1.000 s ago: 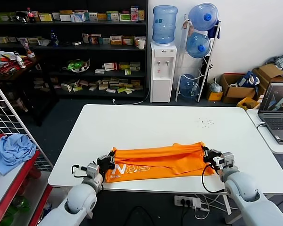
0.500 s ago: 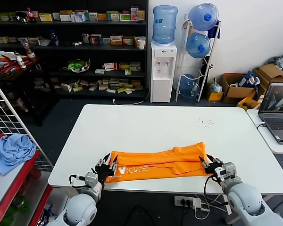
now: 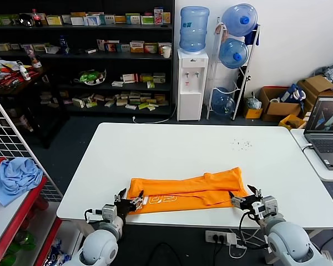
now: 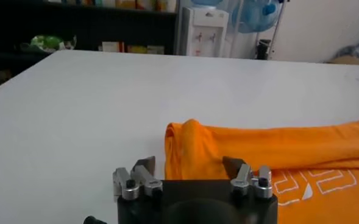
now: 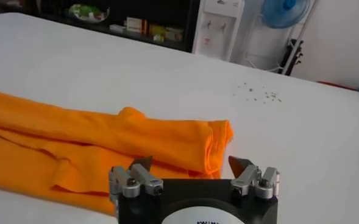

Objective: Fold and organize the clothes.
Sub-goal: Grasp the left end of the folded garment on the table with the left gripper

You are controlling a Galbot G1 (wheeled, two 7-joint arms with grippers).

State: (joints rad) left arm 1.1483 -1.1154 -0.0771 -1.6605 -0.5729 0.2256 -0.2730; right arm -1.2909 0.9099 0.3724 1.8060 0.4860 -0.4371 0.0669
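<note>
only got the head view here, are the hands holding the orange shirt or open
observer: The left wrist view shows the left hand open, its fingers spread and not closed on cloth. The T-shirt has its folded end lying on the table right in front of them.
operator: and the right one
observer: The right hand is open too. The shirt's other folded end lies beyond its fingertips, apart from them.

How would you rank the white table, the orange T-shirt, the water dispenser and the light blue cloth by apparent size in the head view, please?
1. white table
2. orange T-shirt
3. water dispenser
4. light blue cloth

The dispenser stands farther back, so its rank against the T-shirt is unsure.
</note>
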